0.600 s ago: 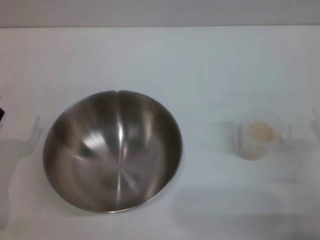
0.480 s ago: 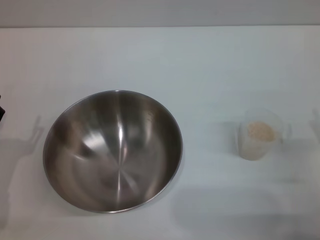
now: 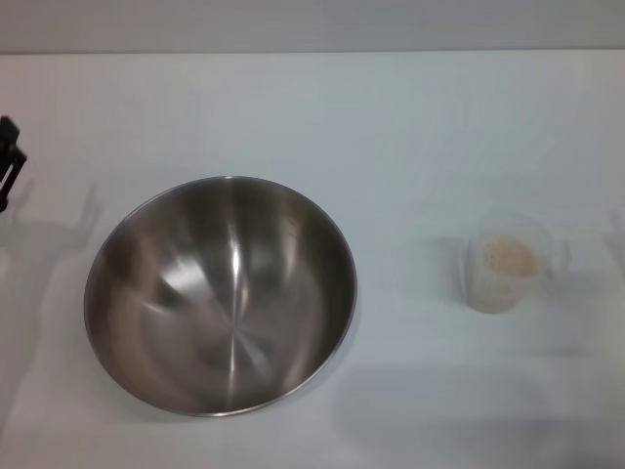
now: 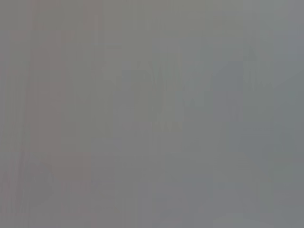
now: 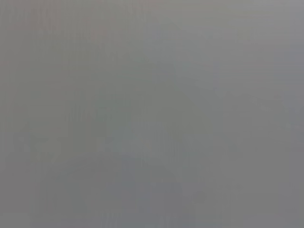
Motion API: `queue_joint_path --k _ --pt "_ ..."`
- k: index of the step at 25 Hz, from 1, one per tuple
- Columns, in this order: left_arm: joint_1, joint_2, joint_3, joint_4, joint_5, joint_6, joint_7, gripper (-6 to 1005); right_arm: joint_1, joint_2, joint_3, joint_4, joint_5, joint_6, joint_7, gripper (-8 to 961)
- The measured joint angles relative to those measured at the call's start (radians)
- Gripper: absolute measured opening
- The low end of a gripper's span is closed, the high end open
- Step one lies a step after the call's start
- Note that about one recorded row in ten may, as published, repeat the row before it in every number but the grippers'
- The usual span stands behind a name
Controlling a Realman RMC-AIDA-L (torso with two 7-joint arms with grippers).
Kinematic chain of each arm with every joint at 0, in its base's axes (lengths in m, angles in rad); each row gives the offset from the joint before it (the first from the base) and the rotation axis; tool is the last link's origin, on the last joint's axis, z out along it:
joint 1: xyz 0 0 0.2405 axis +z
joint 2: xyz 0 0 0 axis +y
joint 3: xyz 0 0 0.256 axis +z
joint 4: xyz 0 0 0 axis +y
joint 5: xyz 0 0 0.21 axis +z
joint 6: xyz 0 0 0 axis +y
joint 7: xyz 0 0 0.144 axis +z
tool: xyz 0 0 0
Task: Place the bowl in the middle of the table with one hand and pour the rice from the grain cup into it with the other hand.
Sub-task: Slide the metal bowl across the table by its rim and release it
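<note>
Left gripper (barely visible) at edge.

Head camera looks down on the table; wrist views blank.

White table, steel bowl left of centre, grain cup of rice well apart at right
</note>
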Motion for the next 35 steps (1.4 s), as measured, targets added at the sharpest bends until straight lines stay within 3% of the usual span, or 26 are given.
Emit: queue_joint_path --k 3,4,5,8,9,10,14,15,16,18,19,20,22,23,24,25,26,28,29,35 --pt "0.044 0.017 -0.049 -0.211 0.008 -0.233 0.138 835 0.000 0.000 0.000 0.000 0.000 0.000 0.000 838" --pt "0.079 0.024 -0.098 -0.370 0.045 -0.417 0.182 835 0.000 0.000 0.000 0.000 0.000 0.000 0.000 838" --pt "0.079 0.024 -0.098 -0.370 0.045 -0.417 0.182 835 0.000 0.000 0.000 0.000 0.000 0.000 0.000 838" --pt "0.123 0.028 -0.163 -0.583 0.113 -0.674 0.185 835 0.001 -0.001 0.000 0.000 0.000 0.000 0.000 838" --pt "0.140 0.028 -0.202 -0.748 0.158 -0.906 0.186 835 0.001 -0.001 0.000 0.000 0.000 0.000 0.000 838" --pt "0.140 0.028 -0.202 -0.748 0.158 -0.906 0.186 835 0.001 -0.001 0.000 0.000 0.000 0.000 0.000 838" --pt "0.126 0.020 -0.287 -0.996 0.173 -1.348 0.193 836 -0.001 -0.001 0.000 0.000 0.000 -0.001 0.000 839" --pt "0.126 0.020 -0.287 -0.996 0.173 -1.348 0.193 836 -0.001 -0.001 0.000 0.000 0.000 -0.001 0.000 839" --pt "0.094 0.012 -0.339 -1.112 0.168 -1.585 0.216 836 -0.002 -0.001 0.000 0.000 0.000 -0.001 0.000 839" --pt "0.079 0.008 -0.360 -1.159 0.159 -1.677 0.241 836 -0.002 0.000 0.000 -0.001 0.000 -0.001 0.000 839" --pt "0.058 -0.005 -0.402 -1.212 0.119 -1.783 0.296 836 -0.002 0.000 0.000 -0.002 0.000 -0.002 0.000 839" --pt "0.058 -0.005 -0.402 -1.212 0.119 -1.783 0.296 836 -0.002 0.000 0.000 -0.002 0.000 -0.002 0.000 839" --pt "0.026 -0.036 -0.505 -1.241 -0.018 -1.913 0.433 836 -0.003 0.001 0.000 -0.003 0.000 -0.002 0.000 839" --pt "0.026 -0.036 -0.505 -1.241 -0.018 -1.913 0.433 836 -0.003 0.001 0.000 -0.003 0.000 -0.001 0.000 839" --pt "0.014 -0.053 -0.561 -1.244 -0.113 -1.964 0.514 836 -0.004 0.001 0.000 -0.004 0.000 -0.001 0.000 839" --pt "0.014 -0.053 -0.561 -1.244 -0.113 -1.964 0.514 836 -0.004 0.001 0.000 -0.004 0.000 -0.001 0.000 839" --pt "0.009 -0.062 -0.609 -1.241 -0.201 -2.004 0.576 836 -0.006 0.001 0.000 -0.004 0.000 -0.001 0.000 838" --pt "-0.001 -0.065 -0.686 -1.231 -0.324 -2.076 0.645 836 -0.006 0.001 0.000 -0.005 0.000 -0.001 0.000 838" --pt "-0.023 -0.063 -0.753 -1.226 -0.388 -2.179 0.666 836 -0.009 0.001 0.000 -0.005 0.000 -0.001 0.000 838" --pt "-0.049 -0.066 -0.852 -1.250 -0.387 -2.387 0.694 837 -0.013 0.001 0.000 -0.001 0.000 -0.002 0.000 838"
